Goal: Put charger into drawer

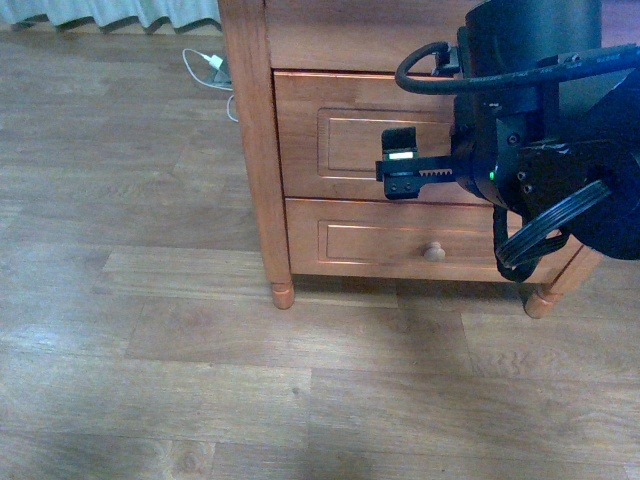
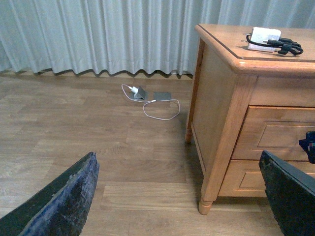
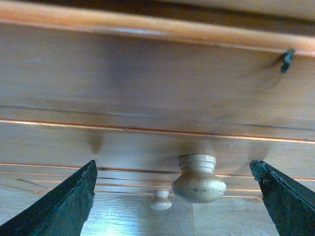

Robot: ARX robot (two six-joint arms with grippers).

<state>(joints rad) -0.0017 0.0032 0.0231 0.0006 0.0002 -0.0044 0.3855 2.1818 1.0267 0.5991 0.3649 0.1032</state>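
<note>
Presently the right claw [image 3: 172, 163] gapes apart before the knob [image 3: 198, 179] of the drawer [image 3: 123, 142], left claw [image 2: 178, 154] likewise spread

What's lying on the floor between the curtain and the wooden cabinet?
A white plug with a looping white cable, beside two flat grey things, lies between the curtain and the cabinet. The left wrist view shows it.

One cabinet [image 2: 221, 98]; two drawers [image 1: 300, 130]; two knobs [image 3: 199, 178]; one charger [image 2: 285, 47]; one white plug [image 2: 134, 91].
</note>
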